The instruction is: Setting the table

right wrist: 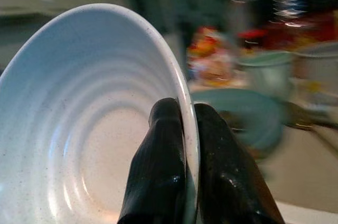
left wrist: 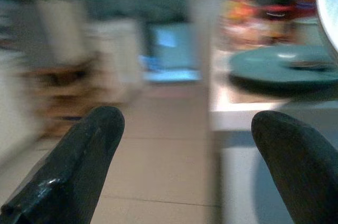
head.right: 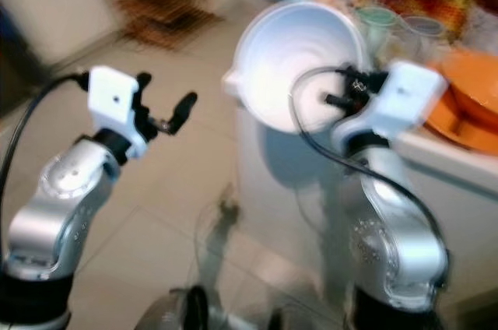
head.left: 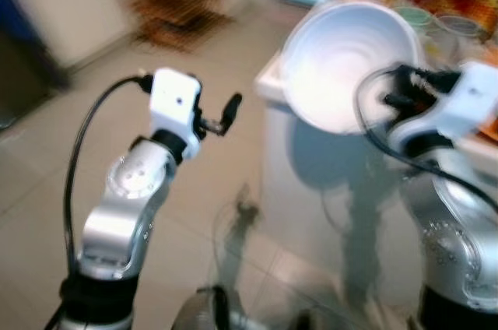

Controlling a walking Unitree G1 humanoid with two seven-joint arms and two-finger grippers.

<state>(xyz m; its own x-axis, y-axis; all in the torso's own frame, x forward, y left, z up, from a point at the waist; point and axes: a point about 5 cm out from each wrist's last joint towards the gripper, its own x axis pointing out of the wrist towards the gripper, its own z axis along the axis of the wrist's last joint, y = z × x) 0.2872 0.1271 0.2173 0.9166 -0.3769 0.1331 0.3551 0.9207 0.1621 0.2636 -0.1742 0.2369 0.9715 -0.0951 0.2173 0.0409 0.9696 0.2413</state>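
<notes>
the right hand (right wrist: 187, 129) is pinching the rim of a white bowl (right wrist: 79, 118), one finger inside the rim and one outside. the bowl is being held on its side, tilted, its opening facing the robot, above the near edge of the white table (head.right: 467, 163). on the table beyond the bowl, a green plate (right wrist: 248, 115), pale cups (right wrist: 269, 71) and an orange dish (head.right: 475, 104) are standing, blurred. the left hand (head.left: 222, 116) is hovering over the tiled floor (head.left: 194, 182), well apart from the table, its fingers (left wrist: 79, 166) spread wide and holding nothing.
</notes>
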